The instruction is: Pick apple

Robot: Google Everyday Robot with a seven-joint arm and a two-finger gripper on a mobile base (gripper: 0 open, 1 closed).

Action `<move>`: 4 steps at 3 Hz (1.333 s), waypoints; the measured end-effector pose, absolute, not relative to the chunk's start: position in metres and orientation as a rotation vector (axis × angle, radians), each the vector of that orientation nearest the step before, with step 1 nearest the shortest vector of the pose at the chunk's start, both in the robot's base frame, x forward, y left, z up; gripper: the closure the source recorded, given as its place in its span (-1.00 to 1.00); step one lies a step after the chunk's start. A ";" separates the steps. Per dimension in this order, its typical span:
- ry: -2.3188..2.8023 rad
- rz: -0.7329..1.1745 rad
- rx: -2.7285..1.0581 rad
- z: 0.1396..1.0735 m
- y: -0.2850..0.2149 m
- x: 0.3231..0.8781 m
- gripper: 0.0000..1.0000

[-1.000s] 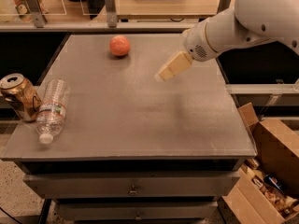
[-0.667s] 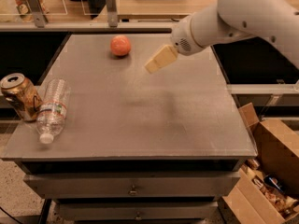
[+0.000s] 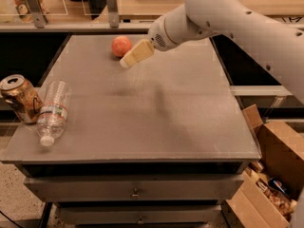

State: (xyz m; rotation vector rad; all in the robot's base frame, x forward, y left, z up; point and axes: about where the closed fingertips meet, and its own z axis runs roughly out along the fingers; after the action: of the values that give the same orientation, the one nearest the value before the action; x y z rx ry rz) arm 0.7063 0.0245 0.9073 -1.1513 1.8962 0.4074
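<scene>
The apple point(image 3: 121, 46) is a small round orange-red fruit resting on the grey table point(image 3: 142, 113) near its far edge, left of centre. My gripper point(image 3: 127, 61) hangs on the white arm that reaches in from the upper right. Its cream-coloured tip is just right of and slightly nearer than the apple, above the tabletop and very close to the fruit. Nothing shows in its grasp.
A dented gold-brown can point(image 3: 20, 99) stands at the table's left edge, with a clear plastic bottle point(image 3: 52, 110) lying beside it. Open cardboard boxes point(image 3: 273, 165) sit on the floor to the right. A counter with posts runs behind the table.
The arm has swung left across the table, bringing the gripper from the right of centre to right beside the apple. The apple, can and bottle have not moved.
</scene>
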 end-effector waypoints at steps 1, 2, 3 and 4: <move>1.892 0.457 -1.118 0.897 0.050 0.727 -1.00; 1.865 0.522 -1.095 0.885 0.072 0.746 -1.00; 1.861 0.513 -1.090 0.874 0.088 0.760 -1.00; 1.878 0.478 -1.080 0.860 0.100 0.773 -1.00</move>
State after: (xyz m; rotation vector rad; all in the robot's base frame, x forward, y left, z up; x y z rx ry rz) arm 0.7731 0.1000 0.8600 -1.0801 1.8778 0.4783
